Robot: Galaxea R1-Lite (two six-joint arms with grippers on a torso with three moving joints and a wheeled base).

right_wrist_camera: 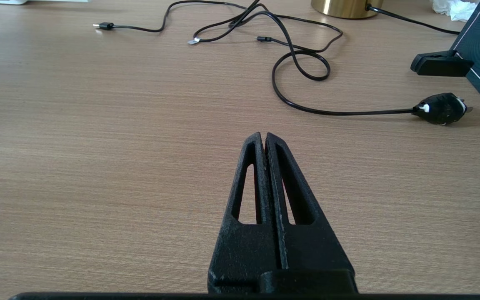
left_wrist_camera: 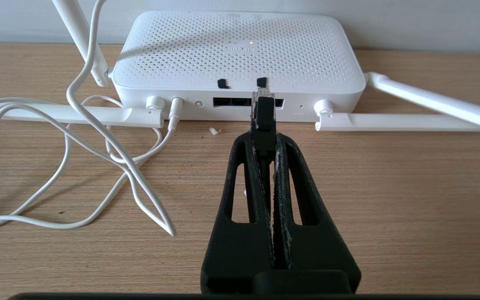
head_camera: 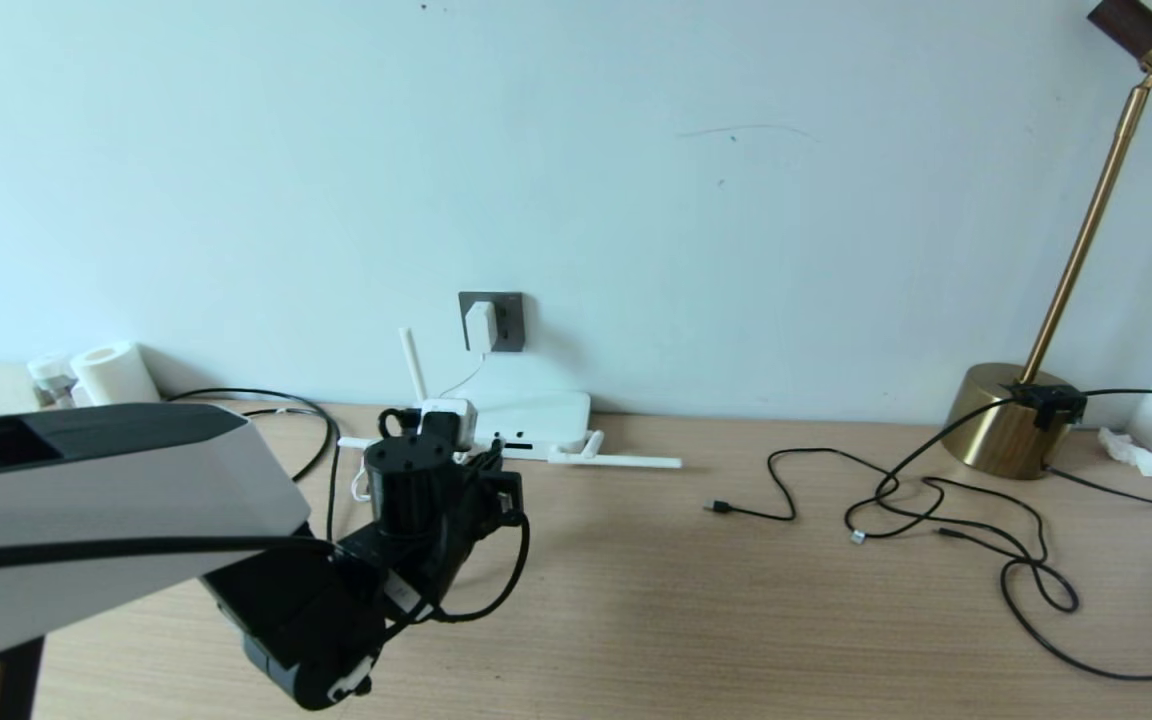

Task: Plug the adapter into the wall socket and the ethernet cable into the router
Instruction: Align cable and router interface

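**Ana:** Against the wall, just behind the wooden desk (head_camera: 696, 600), where does everything sit relative to the router (left_wrist_camera: 240, 50)?

**Ben:** Above the router, the white adapter (head_camera: 480, 327) is already seated in the dark grey wall socket (head_camera: 508, 320), and its thin white cord (left_wrist_camera: 98, 166) loops over the desk beside the router and ends in a small plug at the router's port edge.

**Ana:** And the ethernet cable?

**Ben:** Its black connector with the clear tip (left_wrist_camera: 262, 109) is pinched between the fingers of the left gripper (left_wrist_camera: 263, 137), which are pressed tight on it. The clear tip sits right at the row of dark ports on the router's near edge; whether it is actually inside a port I cannot tell.

**Ana:** The antennas?

**Ben:** Two lie flat along the router's port edge, one on each side, and one stands upright at the far corner.

**Ana:** The other arm?

**Ben:** The right gripper (right_wrist_camera: 262, 139) hangs low over bare desk well away from the router, its fingers pressed together on nothing. Beyond it lie thin black cords (right_wrist_camera: 298, 62), a black plug (right_wrist_camera: 440, 109) and the brass lamp base (head_camera: 1001, 420).
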